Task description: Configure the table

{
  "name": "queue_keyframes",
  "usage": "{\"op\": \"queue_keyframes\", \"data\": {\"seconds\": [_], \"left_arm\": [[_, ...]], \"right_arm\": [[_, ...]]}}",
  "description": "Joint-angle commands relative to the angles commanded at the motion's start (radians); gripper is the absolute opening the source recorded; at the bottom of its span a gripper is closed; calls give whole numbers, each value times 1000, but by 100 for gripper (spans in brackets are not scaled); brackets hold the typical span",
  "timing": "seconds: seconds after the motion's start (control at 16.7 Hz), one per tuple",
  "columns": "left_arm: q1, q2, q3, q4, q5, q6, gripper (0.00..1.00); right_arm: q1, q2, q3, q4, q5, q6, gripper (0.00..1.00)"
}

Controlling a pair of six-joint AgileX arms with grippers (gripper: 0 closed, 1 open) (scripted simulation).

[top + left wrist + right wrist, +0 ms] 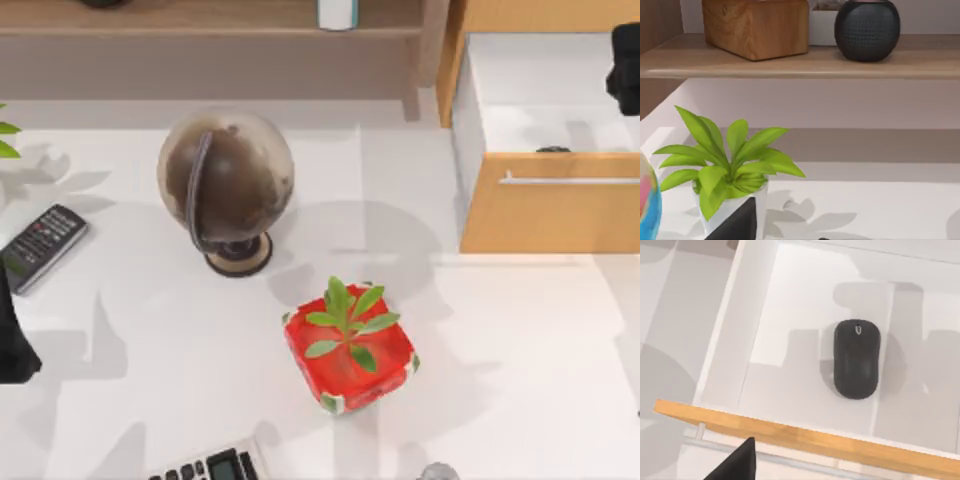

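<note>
Several things sit on the white table (520,370) in the top view: a dark globe (226,180) on a round stand toward the back left, a red pot with a green plant (349,345) near the middle, a remote (42,245) near the left edge, and a calculator (210,466) at the front edge. At the right, a wooden drawer (550,215) stands pulled open, a bit of a black mouse showing in its white inside, near the front. A dark part of the left arm (15,340) shows at the left edge, and a dark part of the right arm (627,70) at the upper right, over the drawer (neither gripper's jaw state can be told here).

From the left wrist, a leafy plant in a white pot (727,160) stands on the table below a wooden shelf (800,62), which carries a wooden box (757,25) and a round black speaker (867,29). A dark fingertip of the left gripper (740,222) juts in beside the pot.

From the right wrist, a black mouse (856,359) lies flat inside the open drawer, behind its wooden front. A dark fingertip of the right gripper (737,462) shows just in front of that wooden edge.
</note>
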Motion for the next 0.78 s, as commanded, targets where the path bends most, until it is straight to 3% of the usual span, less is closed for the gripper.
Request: {"op": "queue_keyframes", "data": {"seconds": [0.42,0.78], "left_arm": [[0,0,0,0,0,0,100],[0,0,0,0,0,0,100]], "right_arm": [[8,703,591,-328,43,2,100],[0,943,813,-450,70,-2,100]]}}
